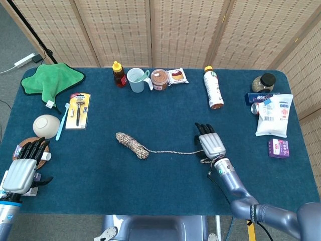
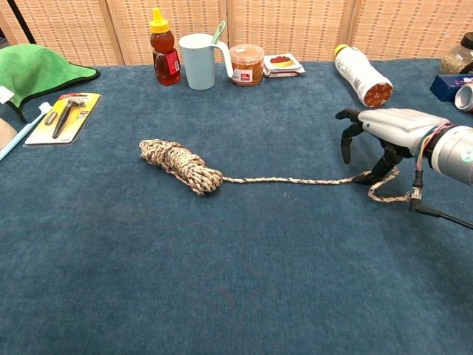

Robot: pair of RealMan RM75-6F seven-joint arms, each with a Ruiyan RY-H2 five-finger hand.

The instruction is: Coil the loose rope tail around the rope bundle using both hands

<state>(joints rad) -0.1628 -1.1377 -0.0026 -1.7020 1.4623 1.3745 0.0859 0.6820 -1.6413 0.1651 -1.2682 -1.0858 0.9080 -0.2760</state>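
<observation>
Head view catches the left robot hand (image 1: pixel 20 173) at the near left counter (image 1: pixel 100 181) edge, fingers apart, holding nothing; chest view misses it. Chest view shows the right robot hand (image 2: pixel 384 137), fingers arched, thumb tip down on the rope tail (image 2: pixel 295 180), nothing gripped. The rope bundle (image 2: pixel 179 165) lies mid-counter, tail running right. Far back, the cup (image 2: pixel 198 61) holds a green utensil, beside the honey bottle (image 2: pixel 164 49).

Woven folding screen (image 1: pixel 150 30) backs a blue-carpeted table (image 1: pixel 100 170).
</observation>
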